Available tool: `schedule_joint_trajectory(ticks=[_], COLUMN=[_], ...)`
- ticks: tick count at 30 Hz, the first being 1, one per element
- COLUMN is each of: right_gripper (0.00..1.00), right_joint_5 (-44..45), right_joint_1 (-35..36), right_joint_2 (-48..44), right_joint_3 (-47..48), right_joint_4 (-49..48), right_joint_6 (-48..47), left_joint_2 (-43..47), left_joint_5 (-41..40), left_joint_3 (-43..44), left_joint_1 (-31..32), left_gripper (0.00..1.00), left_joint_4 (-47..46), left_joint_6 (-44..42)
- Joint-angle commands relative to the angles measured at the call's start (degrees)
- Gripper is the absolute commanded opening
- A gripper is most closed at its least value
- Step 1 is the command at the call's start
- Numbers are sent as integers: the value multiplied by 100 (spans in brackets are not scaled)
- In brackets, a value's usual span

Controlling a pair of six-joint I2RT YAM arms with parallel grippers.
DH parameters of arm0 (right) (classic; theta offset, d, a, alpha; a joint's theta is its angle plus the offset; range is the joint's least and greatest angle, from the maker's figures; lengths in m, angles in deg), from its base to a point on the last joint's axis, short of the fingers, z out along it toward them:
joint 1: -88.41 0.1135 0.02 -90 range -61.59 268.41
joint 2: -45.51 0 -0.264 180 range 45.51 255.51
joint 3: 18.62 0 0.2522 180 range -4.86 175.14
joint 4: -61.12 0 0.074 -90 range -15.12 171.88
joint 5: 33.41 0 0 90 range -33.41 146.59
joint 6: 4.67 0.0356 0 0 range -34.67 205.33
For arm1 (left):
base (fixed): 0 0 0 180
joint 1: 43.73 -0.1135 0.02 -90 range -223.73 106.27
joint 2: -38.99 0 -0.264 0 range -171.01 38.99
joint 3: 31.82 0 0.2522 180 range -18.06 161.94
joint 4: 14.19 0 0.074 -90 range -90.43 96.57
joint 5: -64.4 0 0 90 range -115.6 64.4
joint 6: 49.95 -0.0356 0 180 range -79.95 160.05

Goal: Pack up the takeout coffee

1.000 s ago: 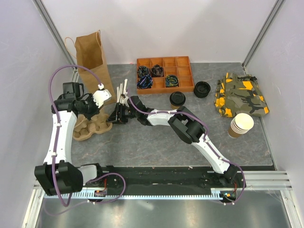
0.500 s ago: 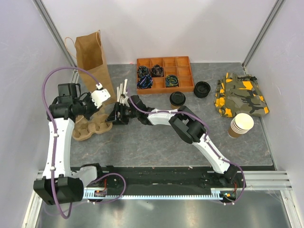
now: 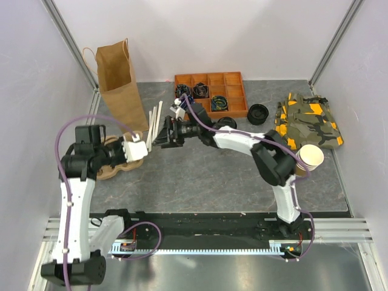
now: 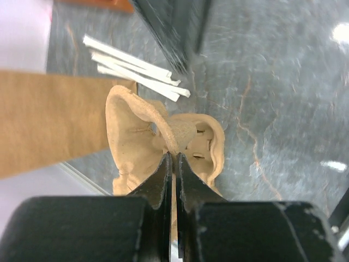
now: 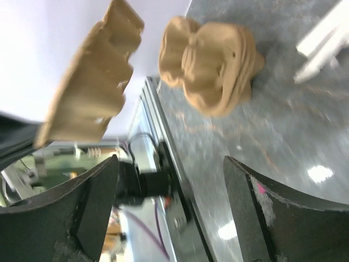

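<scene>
L fingers [image 4: 162,180] clenched on a thin wall of a pulp cup carrier [image 4: 128,136]; R fingers [image 5: 87,207] released, spread wide, aimed at a second carrier [image 5: 210,65] lying on the desk [image 3: 200,176]; takeout coffee [image 3: 227,122] upright on the desk w/ black lid on, just in front of the orange tray [image 3: 233,114], partly hidden behind the R arm [image 3: 242,140], well apart from both sets of fingers
</scene>
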Motion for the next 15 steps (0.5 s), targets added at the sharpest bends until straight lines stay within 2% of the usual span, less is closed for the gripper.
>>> schedule_joint_trajectory(ticks=[1, 2, 4, 5, 8, 15], right_gripper=[87, 88, 89, 88, 87, 82], right_joint_5=[-473, -473, -455, -438, -437, -534], right_joint_1=[-443, -496, -496, -479, -330, 56], right_joint_2=[-1190, -1314, -1499, -1508, -1281, -429], right_joint_3=[-622, -658, -615, -589, -308, 325], right_joint_4=[1090, 1397, 1785, 1856, 1848, 1813], right_joint_6=[-1430, -1617, -2082, -2120, -2085, -2006], left_joint_2=[853, 1029, 1598, 1768, 2269, 2174], left_joint_5=[381, 435, 714, 821, 1225, 1718], left_joint_3=[-384, -628, -893, -1138, -1526, -1992], left_joint_1=[33, 33, 41, 41, 41, 41], left_gripper=[2, 2, 2, 2, 2, 2], left_joint_4=[842, 938, 1054, 1097, 1247, 1572], left_joint_6=[-1898, -2484, -2962, -3443, -4192, -5635])
